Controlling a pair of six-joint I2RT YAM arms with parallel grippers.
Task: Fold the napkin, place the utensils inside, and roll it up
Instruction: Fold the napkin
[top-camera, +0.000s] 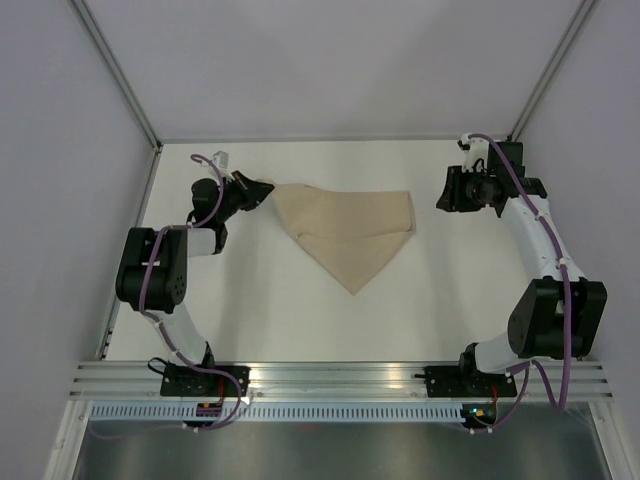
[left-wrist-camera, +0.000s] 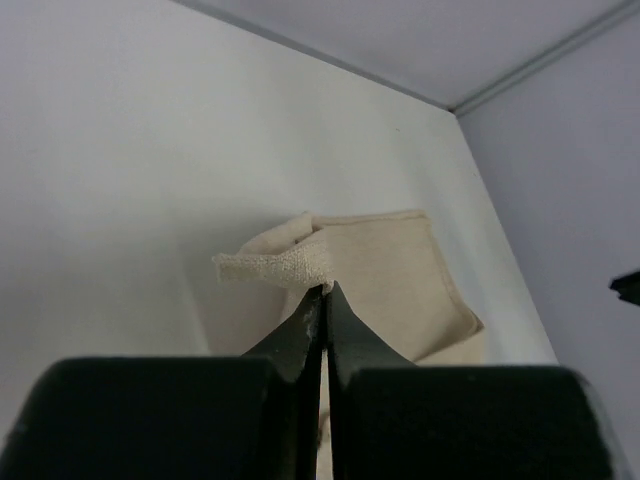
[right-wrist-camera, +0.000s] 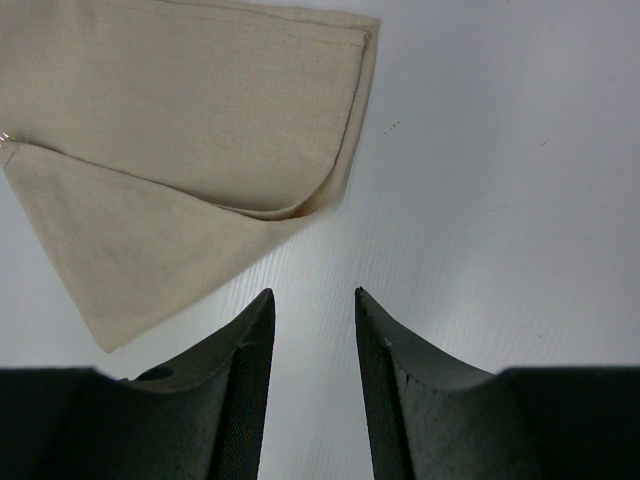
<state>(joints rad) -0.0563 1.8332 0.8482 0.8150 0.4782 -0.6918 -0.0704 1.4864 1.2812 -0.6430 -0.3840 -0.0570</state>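
The tan napkin (top-camera: 345, 228) lies on the white table, folded over into a rough triangle whose point faces the near edge. My left gripper (top-camera: 267, 190) is shut on the napkin's left corner; in the left wrist view (left-wrist-camera: 326, 288) the pinched corner (left-wrist-camera: 275, 265) stands lifted just above the closed fingertips. My right gripper (top-camera: 441, 196) is open and empty, just right of the napkin's right corner. In the right wrist view (right-wrist-camera: 312, 295) it hovers over bare table near the napkin's (right-wrist-camera: 190, 120) folded edge. The fork does not show clearly in any view.
The white table (top-camera: 450, 300) is walled by pale panels at the back and both sides, with metal posts (top-camera: 120, 75) in the far corners.
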